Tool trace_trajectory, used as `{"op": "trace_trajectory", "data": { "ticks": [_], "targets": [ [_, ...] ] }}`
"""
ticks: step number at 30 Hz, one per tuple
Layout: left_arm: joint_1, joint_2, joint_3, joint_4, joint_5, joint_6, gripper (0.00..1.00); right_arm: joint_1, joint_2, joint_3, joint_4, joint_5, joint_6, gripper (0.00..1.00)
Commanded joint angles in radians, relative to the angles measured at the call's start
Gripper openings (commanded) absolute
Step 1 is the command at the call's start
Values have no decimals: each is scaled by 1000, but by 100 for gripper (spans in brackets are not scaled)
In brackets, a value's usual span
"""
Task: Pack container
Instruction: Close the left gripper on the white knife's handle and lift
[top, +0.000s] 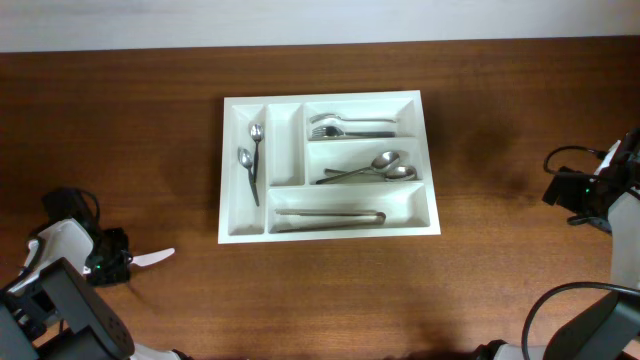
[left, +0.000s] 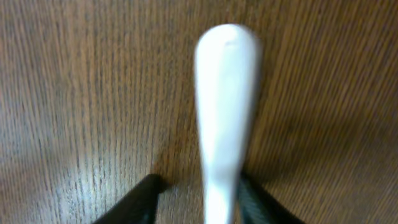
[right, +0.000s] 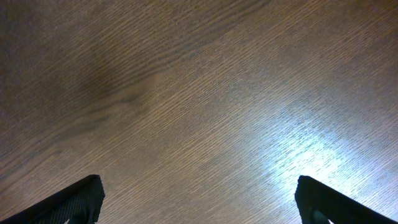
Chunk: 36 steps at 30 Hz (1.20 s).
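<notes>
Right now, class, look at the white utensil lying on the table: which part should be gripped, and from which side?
Grip the white utensil at its narrow neck, not the broad rounded end. It seems to lie flat on the table, so come from above at the narrow end, fingers either side of its width, probably the surest hold.

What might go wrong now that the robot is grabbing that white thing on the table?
1. The white utensil lies off-centre between the fingers of the left gripper, close to one and with a gap to the other. It might twist or slip when squeezed and lifted.
2. The container sits well away from it, and most compartments already hold cutlery, like the tongs. A sloppy drop might leave the utensil across a divider.
</notes>
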<state>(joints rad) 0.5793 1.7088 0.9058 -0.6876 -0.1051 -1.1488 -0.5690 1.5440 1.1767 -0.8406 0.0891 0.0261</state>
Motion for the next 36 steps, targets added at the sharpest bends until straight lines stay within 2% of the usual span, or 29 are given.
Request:
{"op": "trace_trajectory", "data": {
  "ticks": [1,6,19,30,36],
  "targets": [
    [5,-2,-21,11,14,-10,35,-6,6,-2,0,1,0,99],
    [5,-2,-21,11,11,-10,29,-6,6,-2,0,1,0,99],
    [5,-2,-21,25,11,-10,2,-6,6,-2,0,1,0,99],
    [4,-7,-14,27,37,3,2,-6,6,-2,0,1,0,99],
    [0,-47,37,83,155,150,2,-6,6,-2,0,1,0,99]
  ]
}}
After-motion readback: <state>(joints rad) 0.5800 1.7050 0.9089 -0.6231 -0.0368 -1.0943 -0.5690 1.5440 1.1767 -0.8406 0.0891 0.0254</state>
